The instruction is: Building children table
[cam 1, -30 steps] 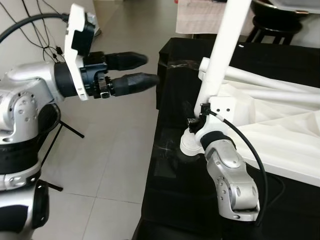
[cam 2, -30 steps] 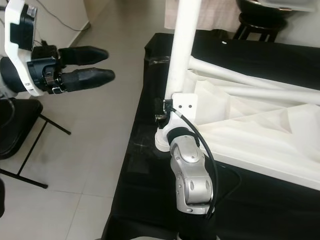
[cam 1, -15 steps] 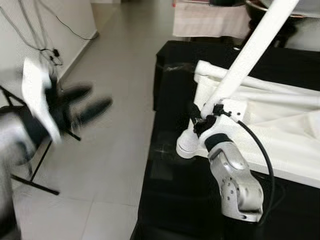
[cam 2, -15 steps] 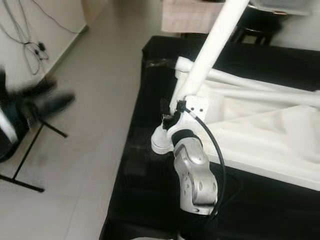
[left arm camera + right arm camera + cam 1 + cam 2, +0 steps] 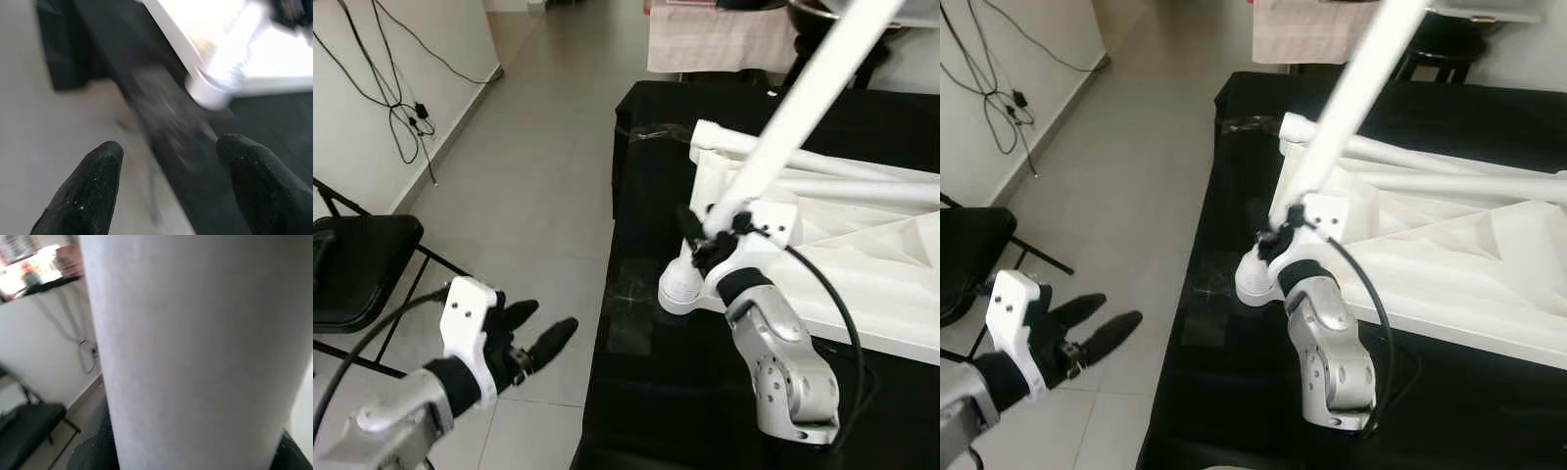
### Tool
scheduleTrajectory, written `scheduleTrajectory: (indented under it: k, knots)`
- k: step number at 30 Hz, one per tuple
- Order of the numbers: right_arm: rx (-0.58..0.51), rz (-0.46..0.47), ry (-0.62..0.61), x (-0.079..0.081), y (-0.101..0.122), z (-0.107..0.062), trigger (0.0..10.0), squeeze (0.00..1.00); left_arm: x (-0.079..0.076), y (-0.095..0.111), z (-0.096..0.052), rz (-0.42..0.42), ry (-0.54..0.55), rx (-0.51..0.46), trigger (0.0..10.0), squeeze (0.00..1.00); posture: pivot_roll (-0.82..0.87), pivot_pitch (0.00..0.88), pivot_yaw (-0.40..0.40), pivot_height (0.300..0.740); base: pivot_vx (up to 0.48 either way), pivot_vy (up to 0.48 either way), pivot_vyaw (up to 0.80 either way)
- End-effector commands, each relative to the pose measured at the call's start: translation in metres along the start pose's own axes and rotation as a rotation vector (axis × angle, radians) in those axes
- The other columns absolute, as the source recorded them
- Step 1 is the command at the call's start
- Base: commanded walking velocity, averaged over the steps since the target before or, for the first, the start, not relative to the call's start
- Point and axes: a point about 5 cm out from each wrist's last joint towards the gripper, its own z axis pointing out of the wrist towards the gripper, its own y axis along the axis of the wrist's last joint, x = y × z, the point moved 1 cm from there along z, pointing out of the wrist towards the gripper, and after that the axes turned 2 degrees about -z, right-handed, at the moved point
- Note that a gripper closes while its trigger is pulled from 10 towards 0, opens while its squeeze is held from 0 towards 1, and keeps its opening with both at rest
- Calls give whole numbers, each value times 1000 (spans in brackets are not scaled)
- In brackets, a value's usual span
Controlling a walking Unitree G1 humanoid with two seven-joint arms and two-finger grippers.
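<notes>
The right gripper has its jaws clamped round the white table leg; the left gripper hangs apart, jaws open; no legible writing.

A table top lies on a cloth at right, with a leg rising from its near corner. The right gripper clasps that leg. Left, over the floor, hangs the left gripper; a chair stands behind it.
</notes>
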Motion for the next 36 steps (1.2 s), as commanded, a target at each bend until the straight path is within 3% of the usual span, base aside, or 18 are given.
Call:
scheduleTrajectory:
  k: [1, 6, 14, 16, 17, 20, 24, 25, 26, 27, 28, 29, 30, 31, 33, 36]
  knots:
    - [-21, -47, 102, 10, 0, -1, 10000, 0, -6, -1, 0, 18, 10, -9, 10000, 0, 60, 204, -3, 740, 0, 0, 0]
    - [-57, -120, 236, 13, 3, 1, 10000, 0, -3, 17, -1, 30, 57, -94, 10000, 0, 69, 205, -10, 740, 0, 0, 0]
    - [-21, -97, 336, 12, -9, -1, 10000, 0, -4, 37, -1, 76, 17, -150, 10000, 0, 70, 205, -9, 740, 0, 0, 0]
    - [4, -78, 319, 3, -15, 3, 10000, 0, -6, 44, -1, 97, -1, -173, 10000, 0, 71, 204, -9, 740, 0, 0, 0]
    - [-4, -48, 266, -7, -11, 12, 10000, 0, -6, 50, 0, 83, -18, -199, 10000, 0, 77, 204, -13, 740, 0, 0, 0]
    - [-32, 16, 219, -19, -2, 26, 10000, 0, -7, 55, -1, 63, -47, -221, 10000, 0, 71, 205, -6, 740, 0, 0, 0]
    - [-62, 50, 225, -23, 6, 34, 10000, 0, -8, 51, -2, 66, -62, -202, 10000, 0, 71, 205, -6, 740, 0, 0, 0]
    - [-109, 92, 327, -21, 20, 43, 10000, 0, -16, 34, -3, 60, -108, -121, 10000, 0, 68, 214, -5, 740, 0, 0, 0]
    - [-109, 92, 327, -21, 20, 43, 10000, 0, -16, 34, -3, 60, -108, -121, 10000, 0, 68, 214, -5, 740, 0, 0, 0]
    - [-149, 123, 473, -17, 34, 49, 10000, 0, -26, 15, -7, 56, -149, -32, 10000, 0, 67, 227, -9, 740, 0, 0, 0]
    - [-149, 123, 473, -17, 34, 49, 10000, 0, -26, 15, -7, 56, -149, -32, 10000, 0, 67, 227, -9, 740, 0, 0, 0]
    - [-145, 111, 696, -8, 41, 50, 10000, 0, -35, -6, -12, 44, -172, 52, 10000, 0, 69, 244, -13, 740, 0, 0, 0]
    - [-145, 111, 696, -8, 41, 50, 10000, 0, -35, -6, -12, 44, -172, 52, 10000, 0, 69, 244, -13, 740, 0, 0, 0]
    - [-124, 93, 869, -3, 44, 50, 10000, 0, -42, -20, -16, 33, -171, 103, 10000, 0, 74, 260, -17, 740, 0, 0, 0]
    - [-73, 68, 1056, 1, 43, 48, 10000, 0, -49, -30, -20, 25, -131, 129, 10000, 0, 85, 283, -23, 740, 0, 0, 0]
    - [-57, 56, 1108, 1, 42, 48, 10000, 0, -51, -30, -21, 11, -99, 115, 10000, 0, 96, 301, -25, 740, 0, 0, 0]
